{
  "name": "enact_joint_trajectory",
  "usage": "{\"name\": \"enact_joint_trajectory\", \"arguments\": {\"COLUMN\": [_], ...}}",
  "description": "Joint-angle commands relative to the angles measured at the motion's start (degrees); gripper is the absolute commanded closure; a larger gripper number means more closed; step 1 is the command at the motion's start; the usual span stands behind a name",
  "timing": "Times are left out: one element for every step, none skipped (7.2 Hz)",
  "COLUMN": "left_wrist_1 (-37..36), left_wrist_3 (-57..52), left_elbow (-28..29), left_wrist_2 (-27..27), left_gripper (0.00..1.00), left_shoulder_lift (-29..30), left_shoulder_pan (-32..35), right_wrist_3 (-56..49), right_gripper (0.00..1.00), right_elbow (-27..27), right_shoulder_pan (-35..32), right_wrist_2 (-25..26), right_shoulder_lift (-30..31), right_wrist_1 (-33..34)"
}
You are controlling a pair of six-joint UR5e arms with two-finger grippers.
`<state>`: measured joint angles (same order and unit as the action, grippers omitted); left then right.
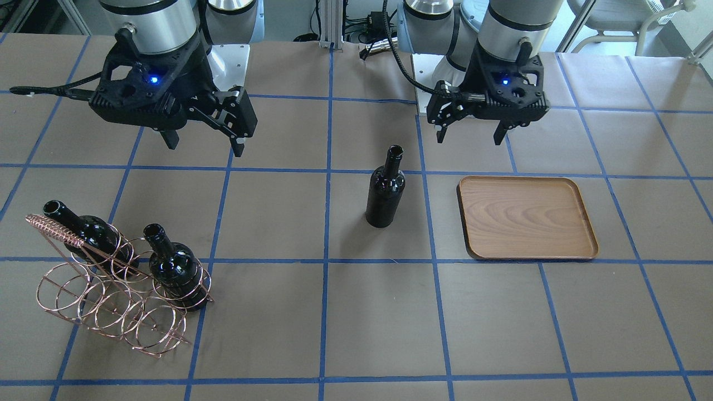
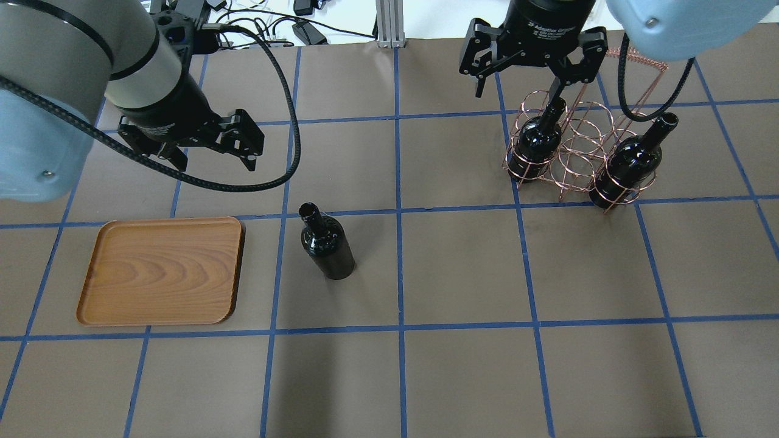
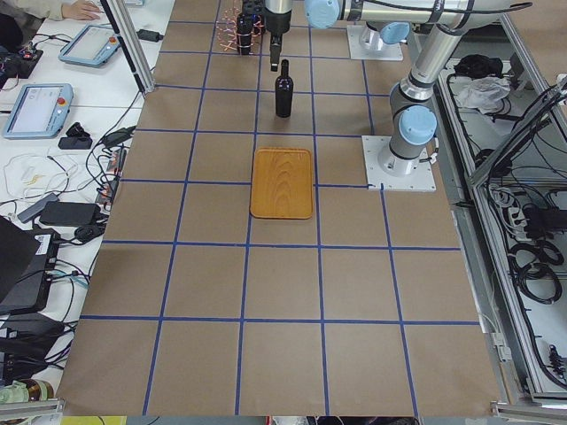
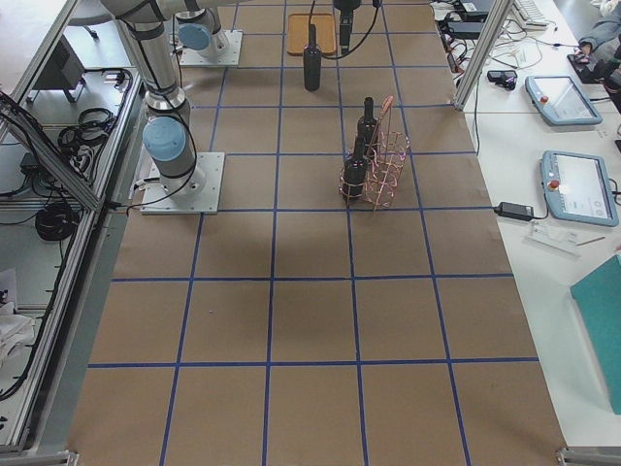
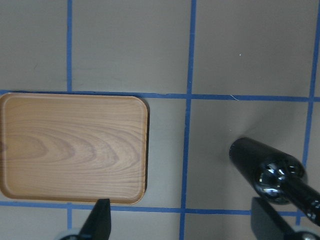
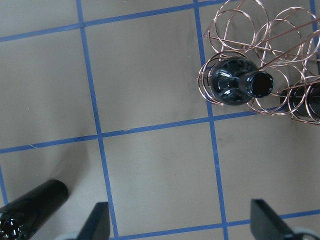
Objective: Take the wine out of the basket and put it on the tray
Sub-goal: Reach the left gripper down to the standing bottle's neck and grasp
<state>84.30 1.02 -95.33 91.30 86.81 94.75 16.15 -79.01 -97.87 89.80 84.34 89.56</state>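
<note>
A glossy black-brown glass wine bottle (image 2: 327, 246) stands upright mid-bench, near but not on the flat brown wooden tray (image 2: 161, 271) toward the left end, likely staged where either arm reaches. The left gripper (image 2: 214, 159) and right gripper (image 2: 517, 85) hover with fingers spread, empty. Two matching bottles (image 1: 175, 264) sit in the copper wire basket (image 2: 578, 152) toward the right end. Its rings screen their bases, and one gripper finger overlaps a neck in the overhead view.

Left hand (image 1: 469, 136) raised, fingers spread; right hand (image 1: 205, 143) likewise.
</note>
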Motion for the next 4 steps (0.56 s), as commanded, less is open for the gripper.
{"name": "enact_joint_trajectory", "arguments": {"left_wrist_1": [-0.9,-0.8,-0.9,-1.1], "left_wrist_3": [0.4,0.5,0.4,0.4], "left_elbow": [-0.3,-0.6,-0.7,-0.8], "left_wrist_2": [-0.2,-0.2,-0.2,-0.2], "left_gripper": [0.00,0.00,0.00,0.00], "left_shoulder_lift": [1.8,2.5,4.0,4.9], "left_shoulder_pan": [5.6,6.8,7.4,8.3], "right_wrist_3": [-0.2,-0.2,-0.2,-0.2], "right_gripper": [0.00,0.00,0.00,0.00], "right_elbow": [-0.1,-0.1,-1.1,-1.4], "right_shoulder_pan": [0.2,0.2,0.2,0.2], "right_wrist_2": [0.7,0.6,0.5,0.4], "right_shoulder_lift": [0.3,0.4,0.5,0.7], "right_wrist_1": [-0.2,-0.1,0.4,0.6]}}
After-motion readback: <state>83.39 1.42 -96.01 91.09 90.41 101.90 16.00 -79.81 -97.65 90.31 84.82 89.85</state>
